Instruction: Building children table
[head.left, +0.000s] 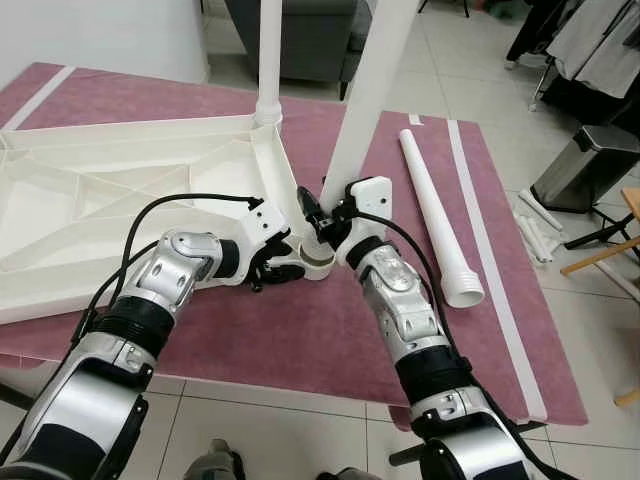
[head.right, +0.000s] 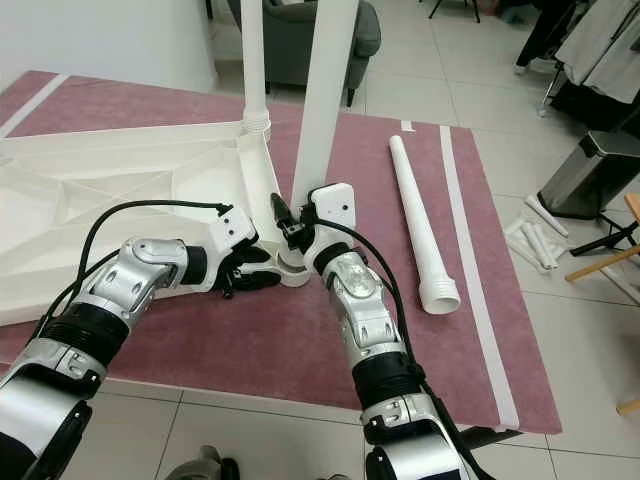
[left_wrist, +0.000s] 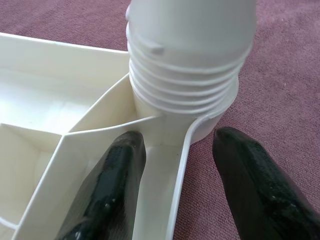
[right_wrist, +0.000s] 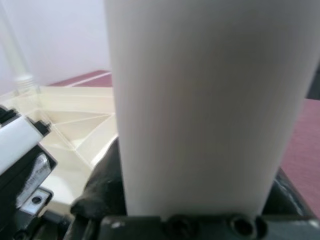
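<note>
The white table top (head.left: 120, 190) lies upside down on a maroon rug (head.left: 300, 340). One white leg (head.left: 268, 60) stands screwed in at its far corner. My right gripper (head.left: 330, 207) is shut on a second leg (head.left: 365, 100), which stands slightly tilted in the near corner socket (head.left: 318, 262). The right wrist view has this leg (right_wrist: 200, 100) close up between the dark fingers (right_wrist: 100, 190). My left gripper (left_wrist: 175, 145) is open, its fingers (left_wrist: 115, 180) straddling the table's corner rim just below the leg's threaded end (left_wrist: 185, 75). A third leg (head.left: 435, 215) lies on the rug at the right.
A silver pedal bin (head.left: 590, 165) stands on the tiled floor at the right, with small white parts (head.left: 535, 228) and a wooden frame (head.left: 605, 262) beside it. A grey armchair (head.left: 300, 30) is behind the rug. Clothes (head.left: 600, 40) hang at the back right.
</note>
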